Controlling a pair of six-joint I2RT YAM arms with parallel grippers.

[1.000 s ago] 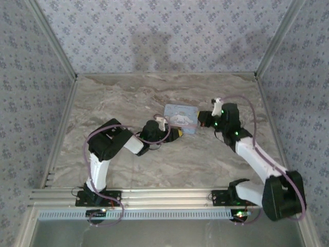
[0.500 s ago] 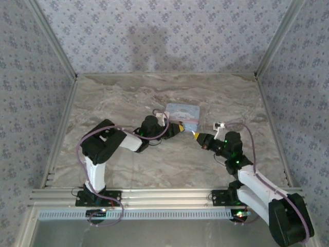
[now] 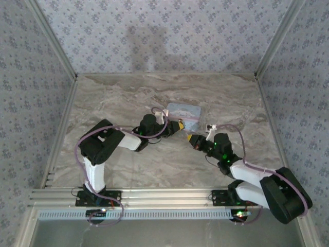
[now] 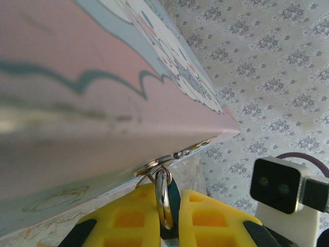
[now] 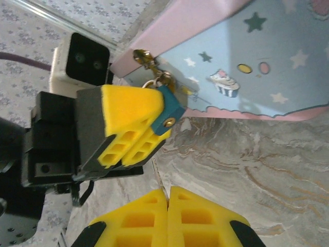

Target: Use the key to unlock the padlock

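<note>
The pale blue cartoon-printed tin lies mid-table, its printed side facing the right wrist view. From its metal hasp hangs the tiny teal padlock, brass keyhole facing outward. My left gripper is shut on the padlock, whose silver shackle and teal body sit between its yellow fingers. My right gripper is shut on a thin silver key. The key's tip points at the padlock with a small gap between them.
Patterned walls enclose the marble table on three sides. An aluminium rail runs along the near edge. The right wrist's camera housing is just beyond the tin's corner. The left arm's black gripper body is beside the key.
My right arm has swung from the tin's right side round to its front, and its gripper now faces the left gripper. The tin has shifted slightly back. The left gripper has kept its grip.
</note>
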